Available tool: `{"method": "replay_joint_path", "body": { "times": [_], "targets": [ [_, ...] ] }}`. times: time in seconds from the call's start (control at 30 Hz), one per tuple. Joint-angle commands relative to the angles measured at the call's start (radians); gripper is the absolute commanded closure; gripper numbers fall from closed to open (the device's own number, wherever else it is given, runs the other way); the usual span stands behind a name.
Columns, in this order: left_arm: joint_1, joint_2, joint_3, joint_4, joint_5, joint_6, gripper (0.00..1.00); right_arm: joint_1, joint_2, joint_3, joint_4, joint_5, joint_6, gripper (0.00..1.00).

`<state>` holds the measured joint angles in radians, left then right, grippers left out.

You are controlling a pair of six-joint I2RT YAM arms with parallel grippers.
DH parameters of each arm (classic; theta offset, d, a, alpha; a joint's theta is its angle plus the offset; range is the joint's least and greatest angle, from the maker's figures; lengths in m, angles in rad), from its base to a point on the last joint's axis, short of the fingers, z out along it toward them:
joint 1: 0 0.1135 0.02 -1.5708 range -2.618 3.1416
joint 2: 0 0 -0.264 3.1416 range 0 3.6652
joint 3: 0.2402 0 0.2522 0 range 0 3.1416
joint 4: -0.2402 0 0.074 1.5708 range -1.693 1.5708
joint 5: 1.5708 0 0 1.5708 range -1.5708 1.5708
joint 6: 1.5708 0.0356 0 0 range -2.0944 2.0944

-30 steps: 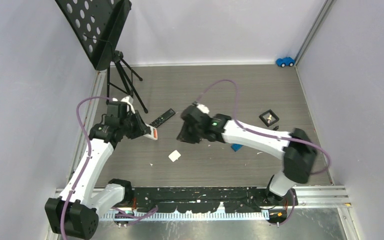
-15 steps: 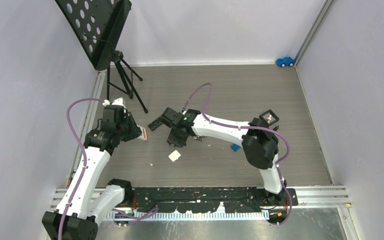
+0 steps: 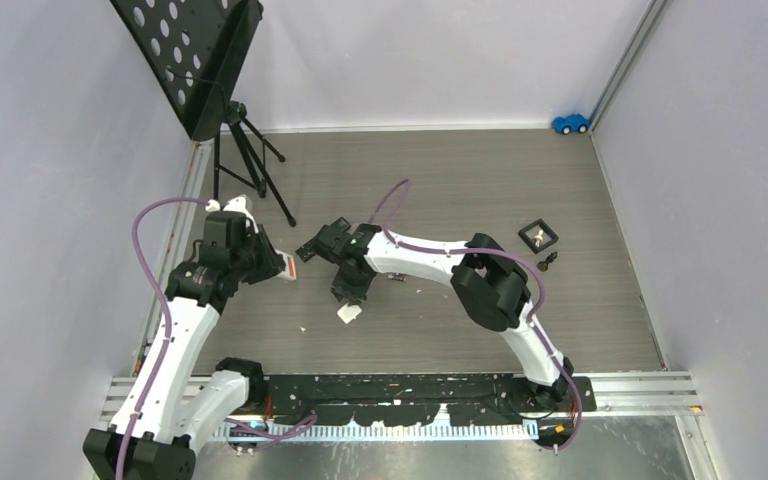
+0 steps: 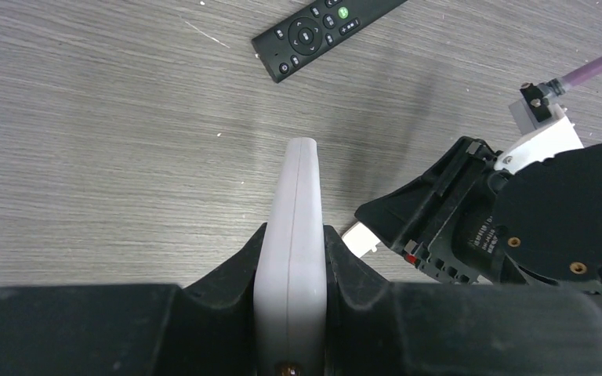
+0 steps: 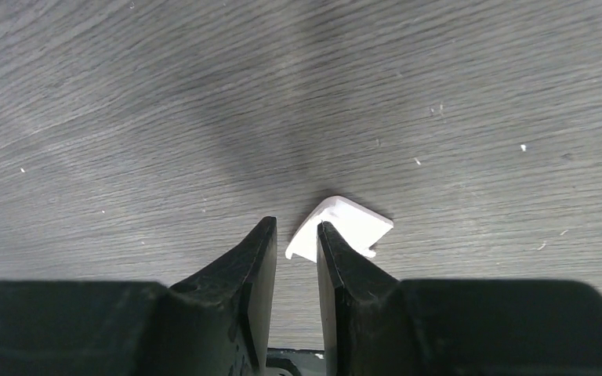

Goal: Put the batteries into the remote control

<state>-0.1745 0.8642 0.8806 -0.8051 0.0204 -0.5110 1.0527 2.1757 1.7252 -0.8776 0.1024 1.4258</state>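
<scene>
My left gripper is shut on a white remote with a red end, held edge-on between the jaws in the left wrist view. My right gripper hovers low over a small white battery cover on the floor. In the right wrist view its jaws stand a narrow gap apart with nothing between them, and the cover lies just past the right fingertip. A black remote lies flat beyond, also showing in the top view. I make out no batteries.
A small black square tray and a tiny dark object lie to the right. A music stand tripod stands at the back left and a blue toy car in the far right corner. The right gripper's body sits close beside the white remote.
My right arm has swung left and its gripper has come down over the white cover. My left gripper has shifted slightly left with the white remote still in it.
</scene>
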Motion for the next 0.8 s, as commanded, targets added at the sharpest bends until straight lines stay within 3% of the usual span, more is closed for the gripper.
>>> {"method": "replay_joint_path", "body": {
  "times": [0.0, 0.3, 0.47, 0.6, 0.77],
  "targets": [
    [0.004, -0.024, 0.014, 0.026, 0.011, 0.023, 1.00, 0.004, 0.026, 0.055, -0.029, -0.012, 0.043, 0.69],
    [0.003, -0.028, 0.014, 0.026, 0.009, 0.029, 1.00, 0.003, 0.057, 0.056, -0.056, -0.029, 0.058, 0.76],
    [0.004, -0.034, 0.011, 0.025, 0.008, 0.028, 1.00, 0.004, 0.076, 0.077, -0.058, -0.040, 0.051, 0.98],
    [0.004, -0.036, 0.008, 0.031, 0.022, 0.027, 1.00, 0.005, 0.043, 0.086, -0.057, 0.010, 0.027, 1.00],
    [0.004, -0.024, 0.003, 0.058, 0.076, 0.026, 1.00, 0.004, -0.123, 0.026, -0.025, 0.137, -0.035, 1.00]
  ]
}}
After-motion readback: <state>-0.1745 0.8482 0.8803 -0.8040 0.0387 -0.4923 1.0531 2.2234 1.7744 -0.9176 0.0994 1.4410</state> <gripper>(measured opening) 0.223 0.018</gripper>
